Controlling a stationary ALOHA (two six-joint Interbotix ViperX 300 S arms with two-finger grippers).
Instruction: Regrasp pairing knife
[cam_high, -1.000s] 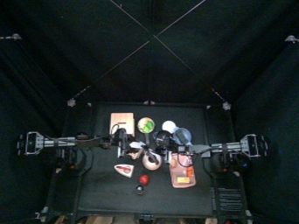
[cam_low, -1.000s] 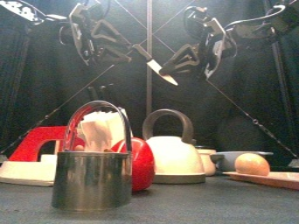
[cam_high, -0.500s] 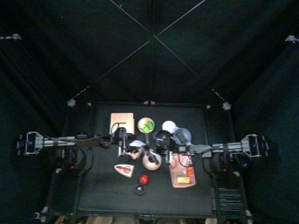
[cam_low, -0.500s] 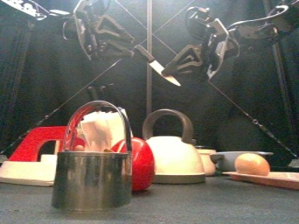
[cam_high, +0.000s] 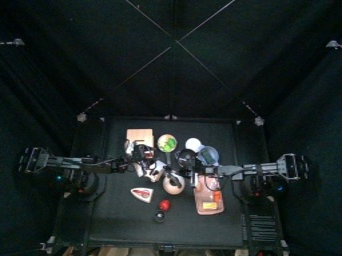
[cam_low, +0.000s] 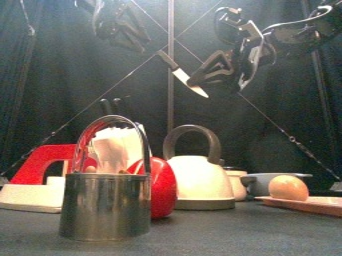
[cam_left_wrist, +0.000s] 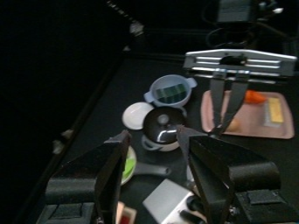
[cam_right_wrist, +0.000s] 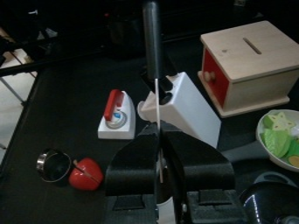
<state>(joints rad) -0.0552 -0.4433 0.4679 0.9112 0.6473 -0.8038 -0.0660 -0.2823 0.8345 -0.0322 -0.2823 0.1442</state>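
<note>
1. The right gripper (cam_low: 222, 68) hangs high above the table, its two fingers (cam_right_wrist: 138, 166) clenched on the paring knife (cam_low: 185, 78), whose pale blade lies pinched between them.
2. In the front view the knife's dark handle slants up and away from those fingers toward the picture's left, its tip in open air, touching nothing.
3. In the right wrist view the knife runs straight out from between the fingers, passing over a white wedge-shaped block (cam_right_wrist: 184, 107) on the table far beneath.
4. Beside that block, further out from the fingers, stand a wooden box with a red face (cam_right_wrist: 246, 70) and a white base with a red handle (cam_right_wrist: 115, 115).
5. Low beside the right fingers lie a red apple (cam_right_wrist: 83, 172) and a small metal cup (cam_right_wrist: 51, 162), touching each other.
6. The left gripper (cam_left_wrist: 158, 162) is released, its fingers spread wide with nothing between them.
7. Beyond the left fingers, on the table, sit a pot with a dark lid (cam_left_wrist: 160, 134), a white plate (cam_left_wrist: 139, 113) and a grey bowl (cam_left_wrist: 172, 89).
8. Further out from the left fingers the right arm's gripper faces them, above a pink tray (cam_left_wrist: 244, 115).
9. In the front view a metal can with a looped handle (cam_low: 104, 195), a white kettle (cam_low: 199, 175) and an egg-like object (cam_low: 287, 186) stand well below both grippers.
</note>
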